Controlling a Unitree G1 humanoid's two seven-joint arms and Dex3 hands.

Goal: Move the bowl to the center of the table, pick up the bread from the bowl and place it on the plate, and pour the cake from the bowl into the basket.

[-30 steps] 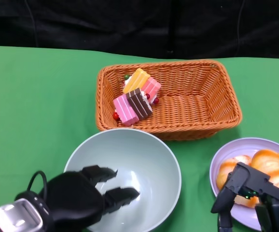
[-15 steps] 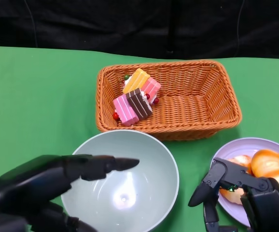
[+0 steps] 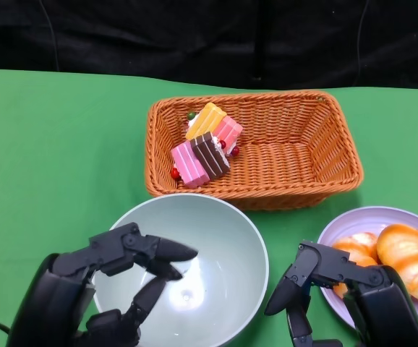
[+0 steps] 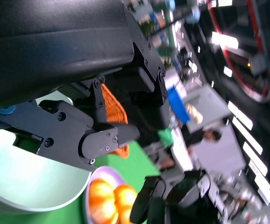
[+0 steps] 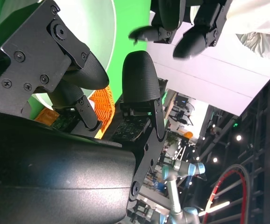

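Observation:
The pale green bowl [image 3: 220, 242] stands empty at the table's near middle. Cake pieces [image 3: 205, 148] lie in the left end of the wicker basket [image 3: 339, 148] behind it. Bread rolls [image 3: 404, 253] sit on the lavender plate [image 3: 333, 233] at the near right. My left hand [image 3: 100, 289] hovers over the bowl's left rim with its fingers partly curled and nothing in them. My right hand [image 3: 346, 293] hangs between bowl and plate, its fingers apart and empty. The left wrist view shows the bowl [image 4: 27, 186], the bread [image 4: 109, 205] and my right hand [image 4: 172, 200].
Green cloth covers the table, with open room on the left and far left. A black backdrop runs along the far edge. The basket stands close behind the bowl, and the plate is a hand's width to the bowl's right.
My left hand has risen and curled loosely above the bowl. My right hand has slid left, off the plate toward the gap beside the bowl.

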